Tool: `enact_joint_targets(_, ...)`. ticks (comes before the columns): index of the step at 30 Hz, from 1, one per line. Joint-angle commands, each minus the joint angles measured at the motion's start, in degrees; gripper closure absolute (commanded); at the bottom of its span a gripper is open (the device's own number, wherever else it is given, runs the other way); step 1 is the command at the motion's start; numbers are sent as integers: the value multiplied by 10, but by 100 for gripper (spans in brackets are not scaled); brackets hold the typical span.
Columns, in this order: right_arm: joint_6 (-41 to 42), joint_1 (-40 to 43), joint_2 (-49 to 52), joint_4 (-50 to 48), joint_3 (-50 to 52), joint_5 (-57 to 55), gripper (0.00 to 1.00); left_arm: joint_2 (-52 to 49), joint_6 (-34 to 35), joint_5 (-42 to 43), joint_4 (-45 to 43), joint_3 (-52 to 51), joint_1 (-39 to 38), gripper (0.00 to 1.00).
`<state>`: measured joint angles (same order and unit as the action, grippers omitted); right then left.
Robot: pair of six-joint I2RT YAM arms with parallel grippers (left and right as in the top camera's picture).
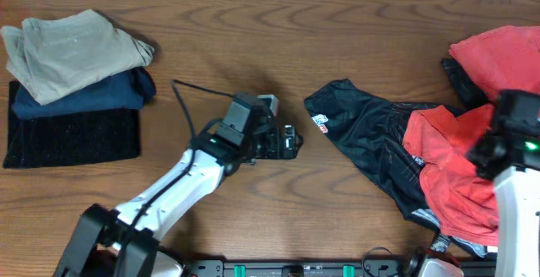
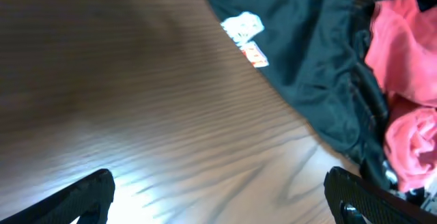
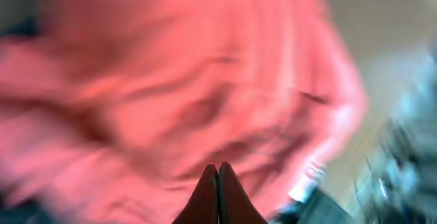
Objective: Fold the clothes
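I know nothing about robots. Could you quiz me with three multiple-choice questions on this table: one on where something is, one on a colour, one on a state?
1. Where on the table is the folded stack of clothes? A. left end B. centre C. right end
2. What colour is the garment lying on the black jersey? A. green B. coral-red C. white
3. How do the jaws of the left arm stand? A. wide apart over bare wood B. shut on the jersey C. shut on the stack
Answers: 1 A, the overhead view shows it at the left edge. 2 B, the coral-red garment covers the jersey's right part. 3 A, its fingers sit at opposite edges of the wrist view, wood between.
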<state>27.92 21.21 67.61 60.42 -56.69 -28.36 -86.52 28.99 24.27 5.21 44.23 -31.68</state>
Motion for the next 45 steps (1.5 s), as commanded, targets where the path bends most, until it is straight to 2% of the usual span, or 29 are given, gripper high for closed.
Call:
enact_joint_targets(1,104,83,-10,12,-24,-78,99,-29,35,11,-35,11,-32,1)
enact_joint_targets(4,83,152,-10,-2,-32,36,99,-54,40,23,-77,11,-66,1)
enact_joint_targets(8,-69,178,-10,-35,-31,254,98,-85,42,21,-116,11,-100,1)
enact_joint_targets(11,-137,165,-10,-29,-31,342,75,-109,50,21,-148,11,-110,1)
enact_joint_targets(13,-154,152,-10,-14,-31,357,62,-130,82,21,-171,11,-111,1)
enact_joint_targets(16,-165,130,-10,2,-31,360,57,-158,113,23,-207,11,-112,1)
enact_joint_targets(23,-173,85,-10,6,-31,360,56,-212,138,23,-287,22,-125,2)
enact_joint_targets(31,-173,54,-10,14,-31,360,55,-294,235,21,-294,90,-128,3)
enact_joint_targets(33,-173,50,-10,16,-31,360,55,-309,248,21,-294,108,-128,7)
enact_joint_targets(35,-173,48,-10,20,-31,359,55,-315,249,21,-294,118,-128,18)
enact_joint_targets(40,-173,48,-10,24,-31,360,55,-315,249,-12,-295,121,-127,67)
enact_joint_targets(42,-173,47,-10,24,-31,360,55,-315,249,-26,-294,121,-127,78)
enact_joint_targets(43,-173,47,-10,24,-31,360,55,-315,248,-30,-294,121,-127,88)
enact_joint_targets(45,-173,46,-10,26,-31,360,55,-315,246,-33,-294,121,-124,94)
